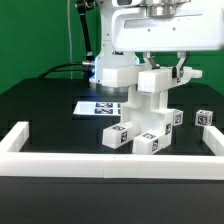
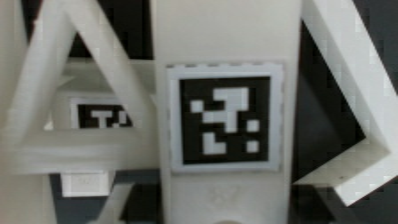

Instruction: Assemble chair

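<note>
Tool (image 1: 160, 70) is gripping narrow on the top of the chair (image 1: 146, 118), standing partly built on the worktop (image 1: 50, 112), while one tagged part (image 1: 203, 118) is lying loose beside it, so assembly is looking unfinished.

We see a black table (image 1: 40, 110) carrying everything. White border rails (image 1: 100, 163) lie on it along the near edge and up both sides. The marker board (image 1: 97, 106) lies flat on it toward the exterior view's left, behind the parts. Near the middle the chair assembly (image 1: 148, 118) stands on the tabletop, its tagged foot blocks (image 1: 116, 137) resting on the surface. A small tagged cube (image 1: 205, 118) sits apart at the exterior view's right, near the side rail
</note>
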Controlling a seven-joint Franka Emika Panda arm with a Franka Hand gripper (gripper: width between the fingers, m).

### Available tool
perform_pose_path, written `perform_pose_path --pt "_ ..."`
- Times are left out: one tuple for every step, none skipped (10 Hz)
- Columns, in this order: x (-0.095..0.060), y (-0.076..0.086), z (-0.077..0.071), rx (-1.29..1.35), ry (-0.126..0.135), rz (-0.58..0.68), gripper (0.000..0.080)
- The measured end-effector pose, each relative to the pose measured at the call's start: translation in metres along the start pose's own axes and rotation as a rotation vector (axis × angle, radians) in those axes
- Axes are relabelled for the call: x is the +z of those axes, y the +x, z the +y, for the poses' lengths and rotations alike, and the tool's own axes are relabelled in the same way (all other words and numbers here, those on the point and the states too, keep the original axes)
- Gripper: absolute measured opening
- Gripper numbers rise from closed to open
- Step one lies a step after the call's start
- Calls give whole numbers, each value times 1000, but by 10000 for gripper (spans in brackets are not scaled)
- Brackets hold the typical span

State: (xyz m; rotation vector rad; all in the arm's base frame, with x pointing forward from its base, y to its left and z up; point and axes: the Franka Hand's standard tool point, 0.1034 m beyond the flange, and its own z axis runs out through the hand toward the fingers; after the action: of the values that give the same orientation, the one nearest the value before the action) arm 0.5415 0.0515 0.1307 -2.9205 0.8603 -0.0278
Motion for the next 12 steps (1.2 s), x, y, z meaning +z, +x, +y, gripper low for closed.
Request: perform_pose_path --pt "0 0 0 0 0 0 291" --pt "0 0 0 0 0 0 291" --pt "0 0 0 0 0 0 291" --pt "0 1 1 4 0 0 291" --pt "0 0 0 8 0 0 291" --pt "0 -1 -1 13 0 0 291" --pt "0 -1 -2 12 0 0 291" --pt "0 -2 -2 11 0 0 291" --pt "0 -2 -2 10 0 0 291" --pt "0 -2 -2 10 0 -1 291" --pt "0 -2 -2 10 0 -1 291" --pt "0 -2 -2 10 0 -1 291"
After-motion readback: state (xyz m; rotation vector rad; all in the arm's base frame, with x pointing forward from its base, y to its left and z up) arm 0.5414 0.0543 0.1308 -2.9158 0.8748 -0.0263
